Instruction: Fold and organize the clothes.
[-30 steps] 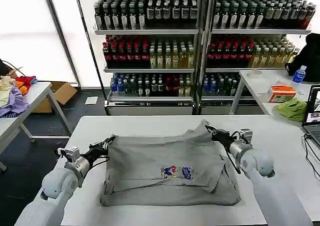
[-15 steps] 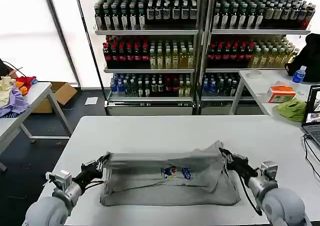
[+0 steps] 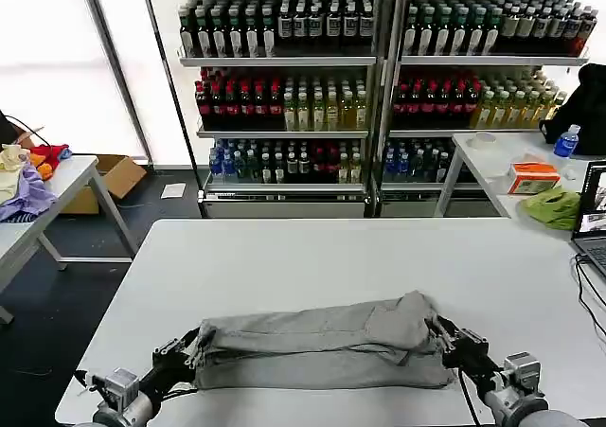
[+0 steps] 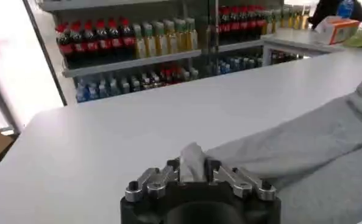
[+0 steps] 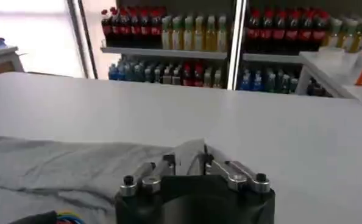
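Observation:
The light grey T-shirt (image 3: 317, 344) lies folded into a long narrow band near the front edge of the white table (image 3: 312, 257); its print is hidden inside the fold. My left gripper (image 3: 189, 349) is shut on the shirt's left end, with a fold of grey cloth (image 4: 192, 161) pinched between its fingers. At the other end my right gripper (image 3: 441, 344) is shut on the shirt's right corner, and grey cloth (image 5: 190, 155) stands up between those fingers. Both grippers sit low, just above the tabletop.
Shelves of bottled drinks (image 3: 379, 77) stand behind the table. A side table at the left holds a lavender and colourful fabric pile (image 3: 26, 176). At the right another table carries a green cloth (image 3: 554, 204), an orange box (image 3: 533, 174) and a laptop (image 3: 594, 214).
Both grippers have pulled the shirt's far edge toward the front of the table, folding the upper half over the lower. The print is now covered and the shirt is a narrow band.

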